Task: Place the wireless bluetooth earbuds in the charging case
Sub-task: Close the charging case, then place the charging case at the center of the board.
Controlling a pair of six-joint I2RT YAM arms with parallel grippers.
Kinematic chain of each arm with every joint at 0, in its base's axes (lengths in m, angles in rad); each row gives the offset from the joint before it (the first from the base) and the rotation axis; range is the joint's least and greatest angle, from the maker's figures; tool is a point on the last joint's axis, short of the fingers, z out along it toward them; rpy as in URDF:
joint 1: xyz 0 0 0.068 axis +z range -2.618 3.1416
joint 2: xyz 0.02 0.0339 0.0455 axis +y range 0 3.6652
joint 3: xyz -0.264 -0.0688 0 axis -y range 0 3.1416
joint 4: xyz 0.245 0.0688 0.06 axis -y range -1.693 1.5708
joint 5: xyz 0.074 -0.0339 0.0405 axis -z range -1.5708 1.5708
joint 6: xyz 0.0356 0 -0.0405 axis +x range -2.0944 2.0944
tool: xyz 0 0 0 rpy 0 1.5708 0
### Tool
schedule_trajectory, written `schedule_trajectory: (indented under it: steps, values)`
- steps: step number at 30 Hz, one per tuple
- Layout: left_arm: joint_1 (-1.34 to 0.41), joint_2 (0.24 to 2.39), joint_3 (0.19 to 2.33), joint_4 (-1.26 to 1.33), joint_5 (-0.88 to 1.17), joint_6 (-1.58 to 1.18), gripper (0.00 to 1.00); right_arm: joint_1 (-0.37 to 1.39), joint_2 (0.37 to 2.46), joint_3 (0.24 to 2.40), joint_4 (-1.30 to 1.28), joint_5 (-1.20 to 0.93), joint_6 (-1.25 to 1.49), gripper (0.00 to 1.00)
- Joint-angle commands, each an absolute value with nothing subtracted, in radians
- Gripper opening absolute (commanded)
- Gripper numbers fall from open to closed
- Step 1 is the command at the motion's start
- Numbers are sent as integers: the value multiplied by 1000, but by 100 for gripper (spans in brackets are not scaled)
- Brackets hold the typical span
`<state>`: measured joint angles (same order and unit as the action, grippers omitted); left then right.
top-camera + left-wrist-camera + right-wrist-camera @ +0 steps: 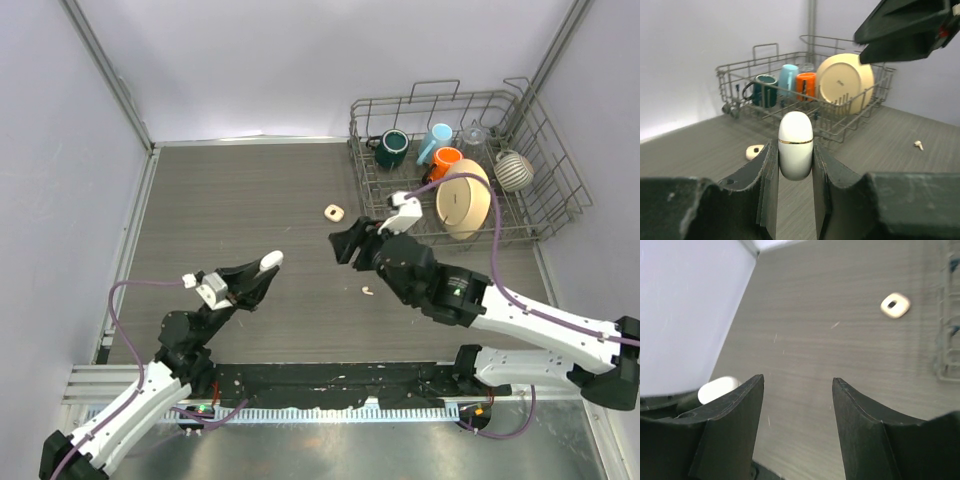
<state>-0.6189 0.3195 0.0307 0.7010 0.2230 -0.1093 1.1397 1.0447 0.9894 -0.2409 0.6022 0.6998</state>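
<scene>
- Your left gripper (262,272) is clamped on the charging case (795,135), a white capsule with a thin gold seam line. The fingers press its two sides and its rounded end sticks out past the fingertips.
- The case is off the table (250,190), left of centre, pointing toward the far right. No gap shows at the seam from the left wrist view.
- Your right gripper (797,384) is spread wide with nothing between its fingers. It hangs over the middle of the table, facing left toward the case but well apart from it.
- You can see only one earbud (368,291). It is small and white and lies on the table right of centre, on the near side of the right gripper and close beside the right arm's wrist. Nothing is touching it.
- From the left wrist view that earbud (918,145) sits on the right, well apart from the case.
- A small cream rounded-square piece (334,212) with a dark slot lies on the table, on the far side of both grippers.
- A wire dish rack (530,215) stands in the far right corner. It holds a dark green mug (391,148), a blue cup (435,140), an orange mug (444,160) and a cream plate (462,200) standing on edge.
</scene>
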Motion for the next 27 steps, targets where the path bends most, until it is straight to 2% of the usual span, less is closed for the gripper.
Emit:
schedule_trajectory:
  steps: [1, 7, 10, 13, 17, 24, 27]
  values:
    - [-614, 305, 63, 611, 10, -169, 0, 1076, 996, 1025, -192, 698, 720, 63]
    - [-612, 431, 70, 588, -200, -326, 0, 1031, 1090, 1163, -183, 605, 670, 63]
    - [-594, 501, 118, 502, -209, -446, 0, 1029, 1123, 1212, -181, 555, 667, 62]
    - [-581, 551, 129, 405, -190, -553, 0, 1029, 1120, 1197, -161, 541, 676, 62]
    - [-568, 586, 94, 307, -265, -722, 0, 1029, 1082, 1122, -129, 557, 696, 63]
    - [-543, 597, 37, 256, -340, -854, 1, 1023, 1040, 1097, -137, 575, 696, 63]
    - [-545, 638, 67, 203, -356, -873, 7, 1025, 1037, 1091, -137, 580, 698, 63]
